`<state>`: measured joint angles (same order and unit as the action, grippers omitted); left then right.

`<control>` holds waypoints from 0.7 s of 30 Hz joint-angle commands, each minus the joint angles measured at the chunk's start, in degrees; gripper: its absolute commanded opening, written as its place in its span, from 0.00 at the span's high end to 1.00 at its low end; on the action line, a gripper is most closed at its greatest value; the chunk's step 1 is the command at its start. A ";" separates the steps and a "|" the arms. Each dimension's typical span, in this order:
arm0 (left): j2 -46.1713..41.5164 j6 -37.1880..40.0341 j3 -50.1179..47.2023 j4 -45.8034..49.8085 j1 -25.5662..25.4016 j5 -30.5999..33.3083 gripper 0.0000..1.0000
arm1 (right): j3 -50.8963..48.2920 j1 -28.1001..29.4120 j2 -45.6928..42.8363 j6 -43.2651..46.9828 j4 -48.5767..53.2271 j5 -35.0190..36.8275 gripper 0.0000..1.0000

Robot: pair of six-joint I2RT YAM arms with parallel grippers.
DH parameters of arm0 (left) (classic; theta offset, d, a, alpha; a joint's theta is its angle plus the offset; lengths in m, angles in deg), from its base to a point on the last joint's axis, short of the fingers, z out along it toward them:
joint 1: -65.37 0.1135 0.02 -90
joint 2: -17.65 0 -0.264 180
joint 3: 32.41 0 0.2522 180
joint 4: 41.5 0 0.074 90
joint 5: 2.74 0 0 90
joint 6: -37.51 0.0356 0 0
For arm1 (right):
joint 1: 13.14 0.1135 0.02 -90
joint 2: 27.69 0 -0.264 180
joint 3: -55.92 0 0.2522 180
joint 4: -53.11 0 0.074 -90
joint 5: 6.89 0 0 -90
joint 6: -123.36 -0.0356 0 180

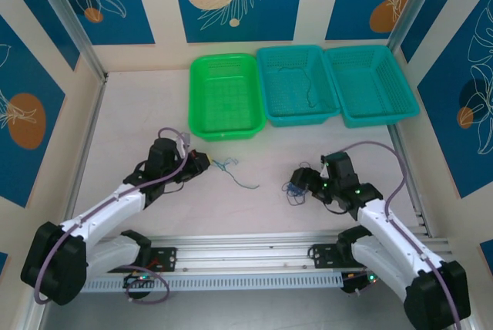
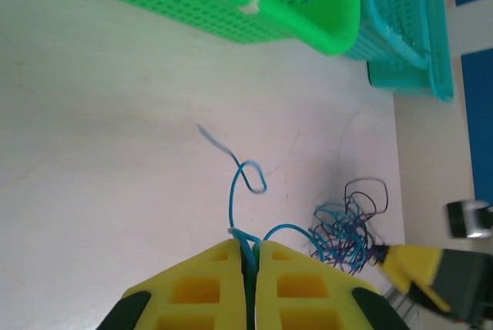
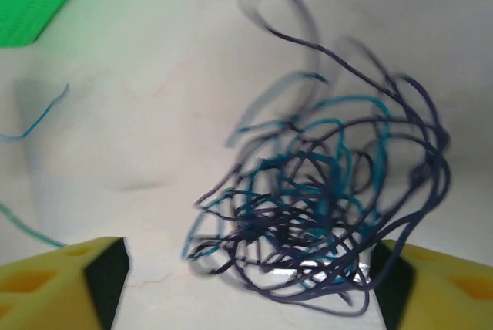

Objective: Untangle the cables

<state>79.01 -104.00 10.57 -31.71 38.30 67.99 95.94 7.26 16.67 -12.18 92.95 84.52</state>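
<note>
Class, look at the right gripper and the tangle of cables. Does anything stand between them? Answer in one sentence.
Nothing visible does: the tangle of cables sits directly in front of the right gripper, whose jaws stand open on either side of it.

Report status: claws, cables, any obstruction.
Left claw shut on one blue cable. Right claw open, tangle between its fingers. Baskets at far edge, out of the way.

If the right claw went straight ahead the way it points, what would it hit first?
Probably the tangle of cables, lying right ahead of the open right gripper, though depth is hard to judge.
</note>
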 commanded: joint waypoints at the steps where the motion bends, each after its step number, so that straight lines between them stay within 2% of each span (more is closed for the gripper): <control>1: 0.00 7.81 3.27 0.09 -1.52 -3.64 1.00 | 5.20 1.47 -3.96 5.10 0.55 4.29 0.09; 4: 0.16 12.49 4.36 0.72 -2.58 -5.91 1.00 | 7.78 5.55 -2.80 9.28 -4.83 0.16 0.07; 9: 0.66 16.53 4.48 -1.01 -4.26 -8.38 1.00 | 12.92 18.19 9.14 17.42 -11.96 -6.57 0.13; 12: 1.26 18.38 5.68 0.09 -4.96 -9.80 1.00 | 15.71 24.58 16.23 23.97 -10.80 -1.11 0.15; 16: 1.82 20.73 6.75 1.04 -5.80 -12.09 1.00 | 15.19 26.44 22.66 31.24 -16.82 -4.63 0.18; 21: 1.27 19.28 6.49 -0.87 -5.89 -12.43 1.00 | 15.18 25.58 28.97 31.14 -24.68 -8.71 0.26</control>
<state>80.74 -85.92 15.64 -31.45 32.88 57.78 110.45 33.25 43.64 15.75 74.48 79.12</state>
